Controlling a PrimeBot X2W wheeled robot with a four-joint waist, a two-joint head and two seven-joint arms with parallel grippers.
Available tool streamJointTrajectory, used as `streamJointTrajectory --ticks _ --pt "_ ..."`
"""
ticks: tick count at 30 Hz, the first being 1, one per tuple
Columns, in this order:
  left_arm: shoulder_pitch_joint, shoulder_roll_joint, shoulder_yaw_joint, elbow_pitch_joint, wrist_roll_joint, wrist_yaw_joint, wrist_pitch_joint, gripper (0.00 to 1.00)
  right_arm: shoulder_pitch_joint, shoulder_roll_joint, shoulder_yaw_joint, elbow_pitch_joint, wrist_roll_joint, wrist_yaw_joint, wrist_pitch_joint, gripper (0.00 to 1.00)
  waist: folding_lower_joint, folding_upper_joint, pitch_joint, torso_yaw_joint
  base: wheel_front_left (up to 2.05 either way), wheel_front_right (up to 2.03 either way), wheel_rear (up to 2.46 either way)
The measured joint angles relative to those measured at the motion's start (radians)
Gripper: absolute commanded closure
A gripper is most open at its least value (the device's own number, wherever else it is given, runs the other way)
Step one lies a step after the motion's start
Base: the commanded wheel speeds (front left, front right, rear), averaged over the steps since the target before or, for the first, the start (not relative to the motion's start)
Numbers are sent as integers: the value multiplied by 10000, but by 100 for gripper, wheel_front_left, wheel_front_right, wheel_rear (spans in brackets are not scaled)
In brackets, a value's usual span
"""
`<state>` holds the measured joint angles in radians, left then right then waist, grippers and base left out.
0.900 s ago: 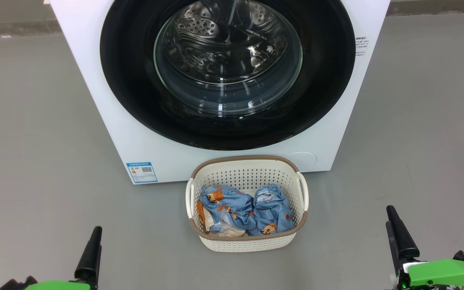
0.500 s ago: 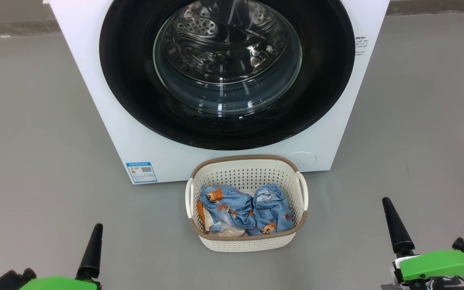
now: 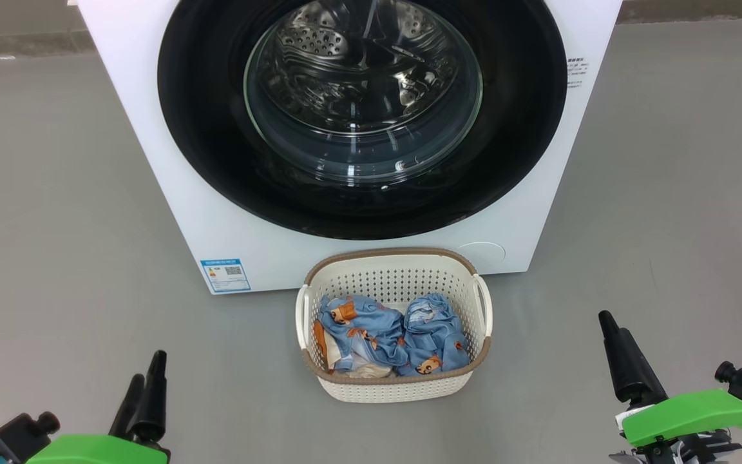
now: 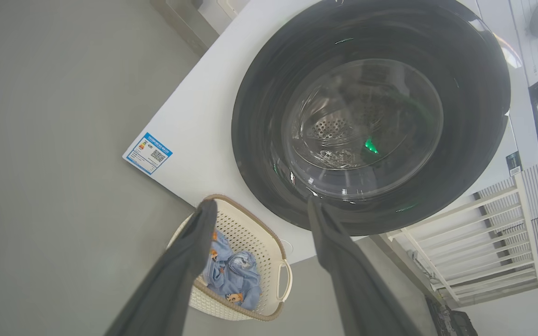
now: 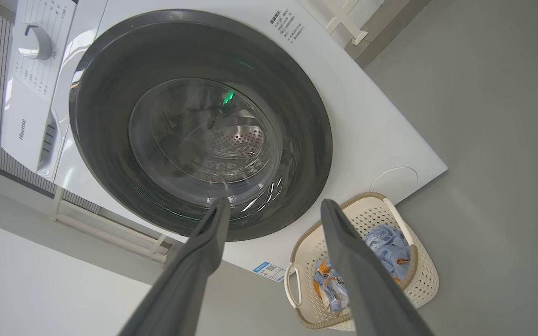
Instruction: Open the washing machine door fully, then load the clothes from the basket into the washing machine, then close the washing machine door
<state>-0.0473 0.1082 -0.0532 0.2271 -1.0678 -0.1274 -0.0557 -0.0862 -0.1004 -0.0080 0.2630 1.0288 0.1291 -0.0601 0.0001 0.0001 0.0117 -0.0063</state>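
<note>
Head view: a big white boxy front-loading washing machine (image 3: 229,212) stands on a smooth grey floor (image 3: 55,225). Its large round door (image 3: 203,129), a wide glossy black ring around a bulging clear glass bowl, lies shut against the front. A perforated steel drum (image 3: 345,51) glints through the glass.

Touching or just beside the foot of the machine sits a small cream-white perforated plastic basket (image 3: 397,386) with a brown woven-look rim and two white side handles. It holds soft, crumpled light-blue clothes (image 3: 384,335) printed with orange-brown cartoon animals.

The left gripper (image 3: 149,367) hangs at the lower left and the right gripper (image 3: 612,325) at the lower right, well apart from basket and door. Both wrist views show each one's two long dark fingers spread wide with nothing between them.

The door lies ahead of and above both grippers, centred between them. The right gripper seems to reach slightly further forward. No handle or hinge can be made out, so I cannot tell which edge swings out. Opening the door appears to be the step in hand.
</note>
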Motion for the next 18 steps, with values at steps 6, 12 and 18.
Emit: streamJointTrajectory --ticks 6,12,18 --pt "-7 79 -75 -61 834 -2 -178 0 -176 -104 163 54 -757 0 -178 0 0 0 3 -7 0 0 0" --pt "-8 140 -100 -178 1747 -2 -345 0 -185 -182 339 88 -1584 0 -316 0 0 0 5 -27 0 0 0" --pt "-8 242 -140 -205 2527 -2 -520 0 -203 -213 454 111 -2270 0 -491 0 0 0 -11 -48 0 0 0"
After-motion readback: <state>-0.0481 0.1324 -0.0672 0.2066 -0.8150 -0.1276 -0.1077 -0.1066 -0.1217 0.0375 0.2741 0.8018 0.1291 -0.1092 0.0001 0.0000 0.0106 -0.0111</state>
